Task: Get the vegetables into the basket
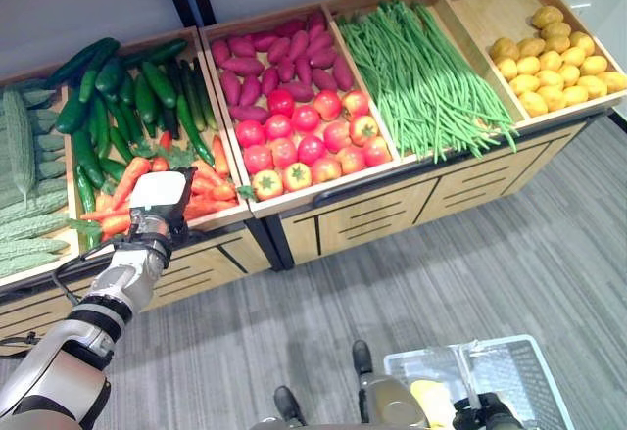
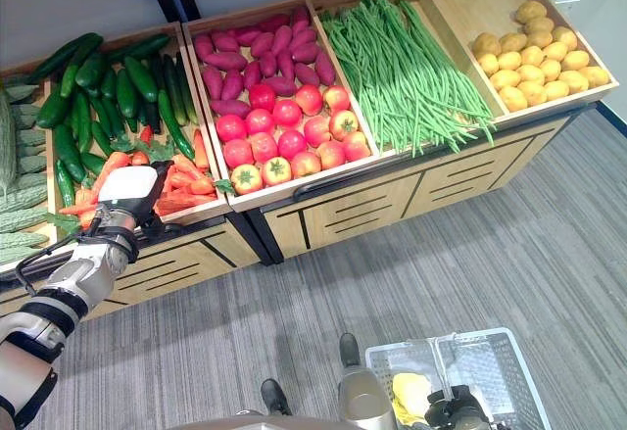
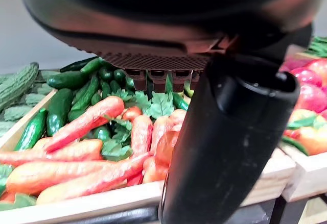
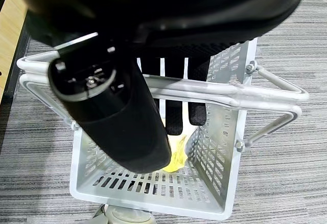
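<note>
A: At the lower left of the head view, where is the left hand (image 1: 159, 216)?

B: Over the carrots (image 1: 201, 191) at the front edge of their wooden bin (image 1: 227, 216), fingers straight and apart, gripping nothing.

A: And the lower right corner?

B: The right hand (image 4: 173, 99) is curled round the handle (image 4: 230, 95) of the grey basket (image 2: 509, 371), which hangs above open grey carpet (image 1: 490, 263); something yellow (image 4: 176, 155) lies inside.

A: Any labels?

B: No legible writing. Tomatoes (image 1: 309, 146), green beans (image 1: 421, 77) and potatoes (image 1: 554, 58) run towards the upper right.
</note>
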### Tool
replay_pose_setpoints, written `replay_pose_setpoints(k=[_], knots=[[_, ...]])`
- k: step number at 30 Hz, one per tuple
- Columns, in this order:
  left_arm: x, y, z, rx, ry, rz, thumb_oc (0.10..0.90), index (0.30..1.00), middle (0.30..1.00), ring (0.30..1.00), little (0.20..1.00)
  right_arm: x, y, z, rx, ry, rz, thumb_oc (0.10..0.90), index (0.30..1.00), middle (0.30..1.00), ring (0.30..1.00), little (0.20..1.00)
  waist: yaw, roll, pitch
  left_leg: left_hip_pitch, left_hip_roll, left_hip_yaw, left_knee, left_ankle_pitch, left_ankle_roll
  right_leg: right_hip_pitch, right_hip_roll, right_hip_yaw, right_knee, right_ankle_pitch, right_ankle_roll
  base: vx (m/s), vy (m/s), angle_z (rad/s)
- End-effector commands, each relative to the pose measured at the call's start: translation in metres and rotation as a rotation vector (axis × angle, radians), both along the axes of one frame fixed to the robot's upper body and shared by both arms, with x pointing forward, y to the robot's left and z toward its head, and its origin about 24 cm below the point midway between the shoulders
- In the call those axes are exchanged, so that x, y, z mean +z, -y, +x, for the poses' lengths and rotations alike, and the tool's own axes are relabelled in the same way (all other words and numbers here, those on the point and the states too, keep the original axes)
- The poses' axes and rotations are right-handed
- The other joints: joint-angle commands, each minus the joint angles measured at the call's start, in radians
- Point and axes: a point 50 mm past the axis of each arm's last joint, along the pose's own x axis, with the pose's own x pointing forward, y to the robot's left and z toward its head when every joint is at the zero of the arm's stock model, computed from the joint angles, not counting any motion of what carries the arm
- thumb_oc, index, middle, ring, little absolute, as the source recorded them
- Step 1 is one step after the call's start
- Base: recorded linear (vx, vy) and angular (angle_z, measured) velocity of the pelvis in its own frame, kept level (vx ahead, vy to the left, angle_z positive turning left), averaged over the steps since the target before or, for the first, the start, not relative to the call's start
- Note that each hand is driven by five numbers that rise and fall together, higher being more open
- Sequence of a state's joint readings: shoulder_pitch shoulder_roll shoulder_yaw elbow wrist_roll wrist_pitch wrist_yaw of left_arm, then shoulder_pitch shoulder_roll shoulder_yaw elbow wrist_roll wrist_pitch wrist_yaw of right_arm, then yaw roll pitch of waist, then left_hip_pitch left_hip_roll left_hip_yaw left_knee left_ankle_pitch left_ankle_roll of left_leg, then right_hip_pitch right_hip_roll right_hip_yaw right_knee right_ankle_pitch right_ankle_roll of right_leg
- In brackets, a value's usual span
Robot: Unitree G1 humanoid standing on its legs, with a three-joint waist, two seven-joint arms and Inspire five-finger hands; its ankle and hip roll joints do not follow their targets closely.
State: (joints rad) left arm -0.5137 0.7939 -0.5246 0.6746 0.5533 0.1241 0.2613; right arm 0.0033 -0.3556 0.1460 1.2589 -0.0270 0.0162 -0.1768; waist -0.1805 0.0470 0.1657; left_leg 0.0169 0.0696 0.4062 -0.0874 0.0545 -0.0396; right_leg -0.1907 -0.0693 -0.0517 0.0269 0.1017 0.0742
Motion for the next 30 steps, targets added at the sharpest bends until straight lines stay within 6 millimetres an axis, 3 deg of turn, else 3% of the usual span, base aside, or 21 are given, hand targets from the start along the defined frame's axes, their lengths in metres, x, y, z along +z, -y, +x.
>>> replay_pose_setpoints(k=[1,2,3,4,5,7,8,9,10,29,30], knots=[[0.061,-0.027,0.014,0.096,0.214,0.045,0.9,1.0,1.0,1.0,1.0,-0.003,-0.004,-0.008,0.068,-0.05,-0.027,0.4,0.3,0.3,0.3,0.3,-0.003,-0.078,-0.034,0.037,-0.005,-0.036,0.0,-0.023,-0.04,0.043,-0.087,0.025,-0.085,0.104,0.123,0.0,0.0,0.0],[0.06,-0.027,0.014,0.104,0.209,0.036,0.857,0.94,0.94,0.94,0.94,-0.003,-0.004,-0.008,0.068,-0.054,-0.027,0.4,0.3,0.3,0.3,0.3,-0.004,-0.079,-0.033,0.037,-0.005,-0.035,0.0,-0.023,-0.04,0.041,-0.088,0.026,-0.085,0.105,0.124,0.0,0.0,0.0],[0.061,-0.027,0.014,0.103,0.212,0.037,0.851,0.931,0.931,0.931,0.931,-0.003,-0.004,-0.008,0.072,-0.056,-0.028,0.4,0.3,0.3,0.3,0.3,-0.004,-0.078,-0.032,0.036,-0.005,-0.035,0.0,-0.023,-0.04,0.04,-0.088,0.026,-0.086,0.106,0.124,0.0,0.0,0.0],[0.061,-0.027,0.014,0.102,0.213,0.037,0.855,0.937,0.937,0.937,0.937,-0.003,-0.004,-0.008,0.072,-0.056,-0.028,0.4,0.3,0.3,0.3,0.3,-0.004,-0.079,-0.032,0.035,-0.005,-0.035,0.0,-0.023,-0.04,0.04,-0.088,0.026,-0.086,0.106,0.124,0.0,0.0,0.0],[0.064,-0.027,0.015,0.102,0.223,0.035,0.9,1.0,1.0,1.0,1.0,-0.003,-0.003,-0.008,0.075,-0.058,-0.033,0.4,0.3,0.3,0.3,0.3,-0.004,-0.079,-0.032,0.033,-0.006,-0.035,0.0,-0.023,-0.04,0.038,-0.087,0.027,-0.088,0.107,0.124,0.0,0.0,0.0],[0.065,-0.023,0.017,0.089,0.237,0.023,0.798,0.857,0.857,0.857,0.857,-0.004,-0.004,-0.009,0.075,-0.063,-0.03,0.4,0.3,0.3,0.3,0.3,-0.003,-0.081,-0.029,0.031,-0.006,-0.034,0.0,-0.022,-0.04,0.036,-0.086,0.03,-0.089,0.109,0.124,0.0,0.0,0.0],[0.065,-0.023,0.017,0.089,0.237,0.023,0.659,0.662,0.662,0.662,0.662,-0.004,-0.004,-0.009,0.075,-0.063,-0.03,0.4,0.3,0.3,0.3,0.3,-0.003,-0.081,-0.029,0.031,-0.006,-0.034,0.0,-0.022,-0.04,0.036,-0.086,0.03,-0.089,0.109,0.124,0.0,0.0,0.0],[0.065,-0.022,0.017,0.087,0.24,0.021,0.735,0.769,0.769,0.769,0.769,-0.004,-0.004,-0.009,0.074,-0.064,-0.03,0.4,0.3,0.3,0.3,0.3,-0.002,-0.081,-0.029,0.031,-0.006,-0.033,0.0,-0.023,-0.04,0.035,-0.086,0.03,-0.089,0.109,0.124,0.0,0.0,0.0],[0.066,-0.019,0.017,0.077,0.247,0.015,0.9,1.0,1.0,1.0,1.0,-0.004,-0.004,-0.009,0.072,-0.065,-0.027,0.4,0.3,0.3,0.3,0.3,-0.001,-0.082,-0.029,0.031,-0.006,-0.035,0.0,-0.024,-0.039,0.035,-0.086,0.031,-0.09,0.109,0.125,0.0,0.0,0.0],[0.068,-0.01,0.016,0.045,0.283,-0.016,0.9,1.0,1.0,1.0,1.0,-0.005,-0.006,-0.012,0.082,-0.078,-0.025,0.4,0.3,0.3,0.3,0.3,0.001,-0.084,-0.032,0.041,-0.006,-0.034,0.0,-0.031,-0.039,0.047,-0.088,0.03,-0.091,0.104,0.125,0.0,0.0,0.0],[0.067,-0.01,0.016,0.045,0.281,-0.018,0.763,0.808,0.808,0.808,0.808,-0.005,-0.005,-0.011,0.081,-0.077,-0.027,0.4,0.3,0.3,0.3,0.3,0.002,-0.084,-0.031,0.041,-0.006,-0.034,0.0,-0.031,-0.039,0.047,-0.087,0.03,-0.091,0.105,0.125,0.0,0.0,0.0]])
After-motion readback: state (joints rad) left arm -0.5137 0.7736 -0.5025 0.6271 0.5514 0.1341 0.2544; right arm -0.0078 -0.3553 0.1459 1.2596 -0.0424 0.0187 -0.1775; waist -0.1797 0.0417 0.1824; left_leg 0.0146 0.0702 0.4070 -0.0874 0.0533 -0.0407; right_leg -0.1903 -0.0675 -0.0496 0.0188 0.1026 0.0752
